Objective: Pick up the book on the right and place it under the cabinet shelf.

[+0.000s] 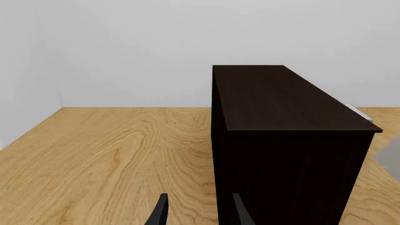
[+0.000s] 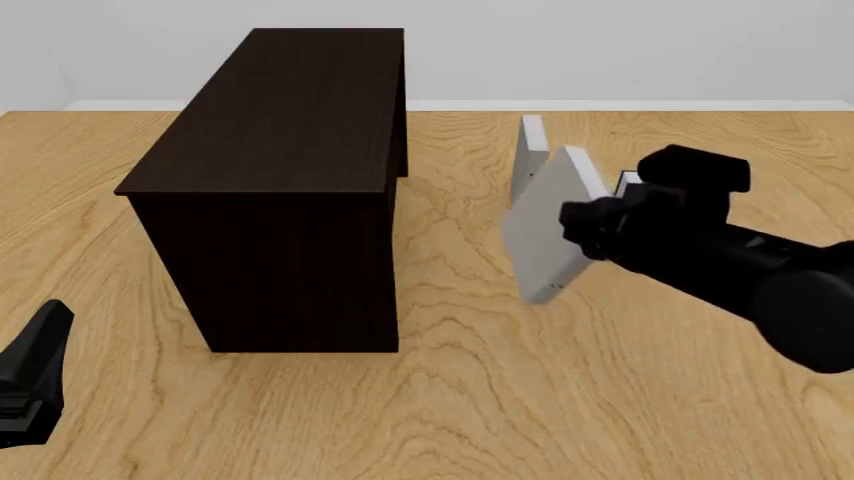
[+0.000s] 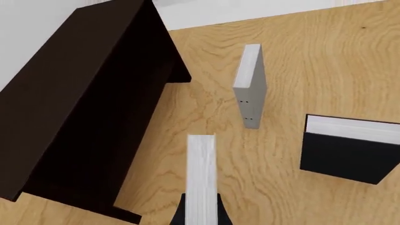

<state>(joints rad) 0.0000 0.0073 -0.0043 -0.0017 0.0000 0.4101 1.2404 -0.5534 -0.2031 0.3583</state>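
While three books showed in all, only one cabinet [image 2: 287, 180] stood on the table [image 2: 467, 400], left of centre. At far left the left gripper [image 1: 196, 211] hung low with fingers apart on nothing, bare wood around it. Open floor lay between cabinet and the grey book [image 2: 550, 225], lifted and tilted, clamped in the right gripper [image 3: 201, 213]. A second grey book [image 3: 250, 89] stood behind; a black book [image 3: 350, 152] stood further right.

- book [image 2: 547, 235] — light grey hardcover, white page edges, tilted, lifted off table, right of cabinet, apart from it; seen edge-on in right wrist view
- cabinet shelf [image 2: 287, 150] — large, near-black wood box, flat top, upright on table, left-centre
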